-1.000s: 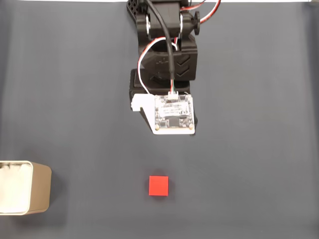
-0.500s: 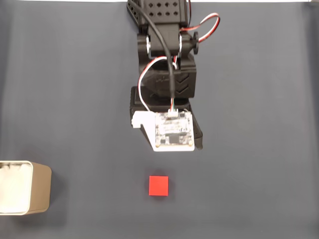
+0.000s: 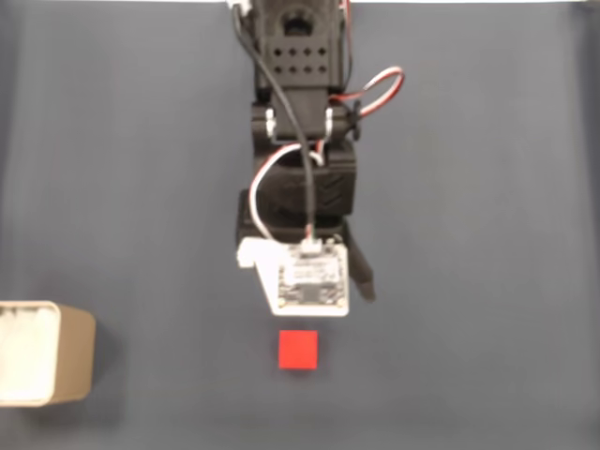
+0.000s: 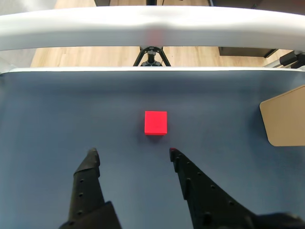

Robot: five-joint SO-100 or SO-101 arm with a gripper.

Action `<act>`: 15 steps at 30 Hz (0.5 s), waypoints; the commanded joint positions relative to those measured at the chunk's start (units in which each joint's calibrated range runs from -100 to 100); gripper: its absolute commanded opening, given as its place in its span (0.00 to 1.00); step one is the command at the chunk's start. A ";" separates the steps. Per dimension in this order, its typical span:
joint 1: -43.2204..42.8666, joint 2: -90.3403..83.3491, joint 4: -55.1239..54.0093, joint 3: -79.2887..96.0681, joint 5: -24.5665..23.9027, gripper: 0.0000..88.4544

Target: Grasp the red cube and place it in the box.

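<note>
1. Wrist view: we see the gripper (image 4: 132, 151) released, its two black fingers (image 4: 88, 181) spread wide apart, holding nothing and touching nothing. The fingers are matte black plastic with small round holes along their faces, and they taper to blunt tips.
2. Wrist view: we locate the red cube (image 4: 156, 122) on the dark grey mat (image 4: 52, 119), ahead of the fingertips, apart from them and closer to the right-hand finger's line. Its faces are plain and matte. Its edges run square to the picture; as a cube it shows no long axis.
3. Wrist view: we see the box (image 4: 284, 116) at the right edge, beige with rounded corners, well apart from the cube.
4. Fixed view: we see the arm (image 3: 302, 141) reaching down the picture, a white circuit board (image 3: 310, 284) on its wrist. The red cube (image 3: 298, 350) lies just below the board.
5. Fixed view: the box (image 3: 45, 352) stands at the lower left edge, cream-walled with a white interior, well apart from the cube.
</note>
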 commanded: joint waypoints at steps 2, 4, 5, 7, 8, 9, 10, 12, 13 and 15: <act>1.20 0.84 -3.08 -2.73 -0.15 0.40; 1.20 1.71 -3.90 -2.73 -0.20 0.40; 1.27 2.14 -4.39 -2.73 -0.20 0.40; 1.27 2.92 -5.29 -2.73 -0.10 0.41; 1.27 3.27 -5.78 -2.73 -0.10 0.41; 1.34 3.70 -6.36 -2.73 0.00 0.41; 1.34 4.05 -6.77 -2.73 0.05 0.41; 1.41 5.17 -7.83 -2.91 0.24 0.41; 1.41 5.61 -8.08 -3.10 0.24 0.41; 1.41 6.39 -8.16 -3.55 0.29 0.41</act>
